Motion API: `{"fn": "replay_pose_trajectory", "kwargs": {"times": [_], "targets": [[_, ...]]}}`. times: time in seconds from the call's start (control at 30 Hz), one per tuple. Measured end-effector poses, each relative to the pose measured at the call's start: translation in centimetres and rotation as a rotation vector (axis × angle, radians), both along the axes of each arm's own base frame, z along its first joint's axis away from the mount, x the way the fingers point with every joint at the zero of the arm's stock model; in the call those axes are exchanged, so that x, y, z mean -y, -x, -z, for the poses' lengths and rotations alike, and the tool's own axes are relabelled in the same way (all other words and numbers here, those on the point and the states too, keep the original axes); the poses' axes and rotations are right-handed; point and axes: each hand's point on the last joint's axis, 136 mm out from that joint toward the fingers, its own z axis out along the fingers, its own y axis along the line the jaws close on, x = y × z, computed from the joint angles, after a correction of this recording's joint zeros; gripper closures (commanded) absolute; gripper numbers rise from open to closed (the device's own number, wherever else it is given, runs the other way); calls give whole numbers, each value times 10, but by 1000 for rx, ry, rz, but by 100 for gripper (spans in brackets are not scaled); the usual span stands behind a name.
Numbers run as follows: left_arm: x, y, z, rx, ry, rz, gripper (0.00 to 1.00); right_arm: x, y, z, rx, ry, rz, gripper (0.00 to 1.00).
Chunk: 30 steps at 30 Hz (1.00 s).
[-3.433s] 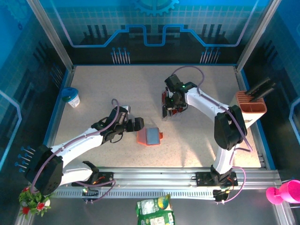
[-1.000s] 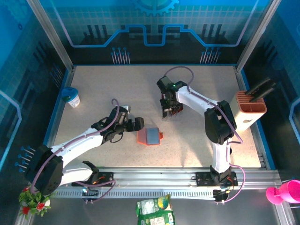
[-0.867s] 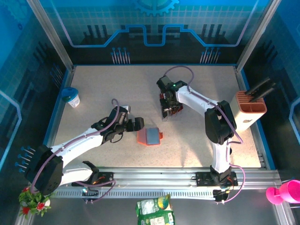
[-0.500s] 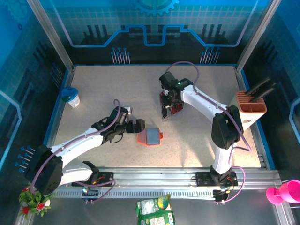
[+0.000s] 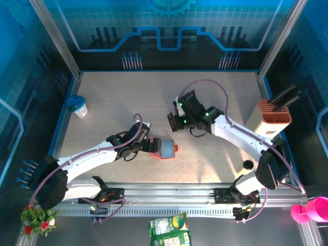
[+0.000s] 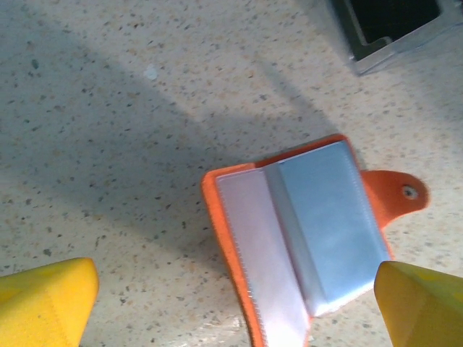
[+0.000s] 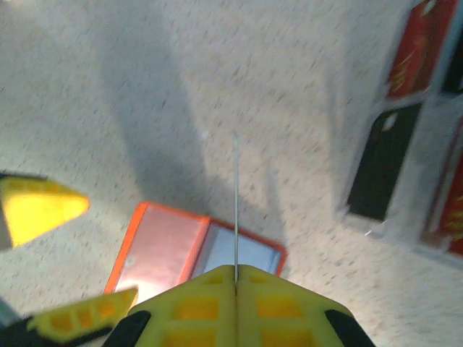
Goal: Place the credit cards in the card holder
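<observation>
Pinching what looks like a credit card (image 7: 235, 188) edge-on near the open card holder (image 6: 318, 224), the right gripper (image 7: 235, 273) carries it toward insertion while the left gripper (image 6: 231, 311), jaws wide, flanks the holder, ready to brace it.

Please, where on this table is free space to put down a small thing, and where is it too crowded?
Bare: the table's far strip, and the patch between the blue-lidded cup and the left arm. Crowded: the middle, where the left hand, the card holder and the right hand holding a credit card gather.
</observation>
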Motion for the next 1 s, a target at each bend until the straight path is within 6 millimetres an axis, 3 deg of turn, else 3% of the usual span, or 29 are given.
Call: {"fn": "replay_pose_trajectory", "kwargs": {"times": [0.17, 0.33, 0.63, 1.0], "targets": [[-16, 7, 23, -35, -71, -46, 1, -7, 30, 48, -65, -127, 23, 100], [-27, 9, 32, -43, -99, -101, 1, -13, 46, 79, -91, -241, 64, 100], [-40, 13, 50, -81, -146, -168, 1, -33, 50, 92, -71, -470, 114, 100], [-48, 19, 62, -107, -170, -195, 1, -52, 48, 97, -66, -581, 118, 100]]}}
